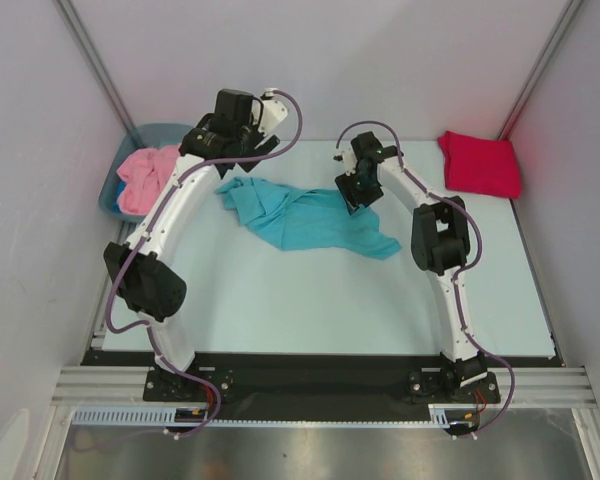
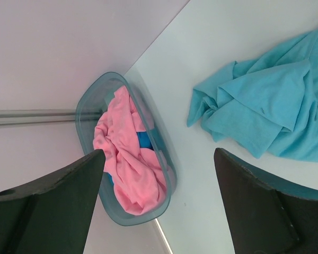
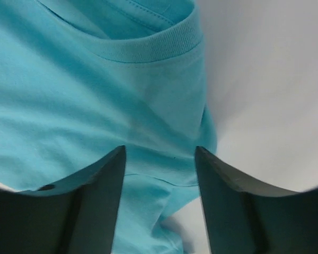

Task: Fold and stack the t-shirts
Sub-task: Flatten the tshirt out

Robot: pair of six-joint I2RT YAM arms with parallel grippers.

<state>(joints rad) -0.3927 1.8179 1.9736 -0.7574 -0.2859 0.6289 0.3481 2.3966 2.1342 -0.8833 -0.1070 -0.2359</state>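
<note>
Pale table (image 1: 280, 310) holds the crumpled turquoise t-shirt (image 1: 300, 215), stretched left to right. Right gripper (image 3: 160, 153), fingers spread, hovers over its collar (image 3: 148, 47); left gripper (image 2: 158, 153), also spread, hangs off its left end.

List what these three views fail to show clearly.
- Top view: the right arm covers part of the turquoise t-shirt; the red t-shirt is too small to count folds.
- Left wrist view: the pink t-shirt hides most of a blue item in the tub.
- Right wrist view: frame edges cut off the turquoise t-shirt; whether the right jaws touch it is unclear.
</note>
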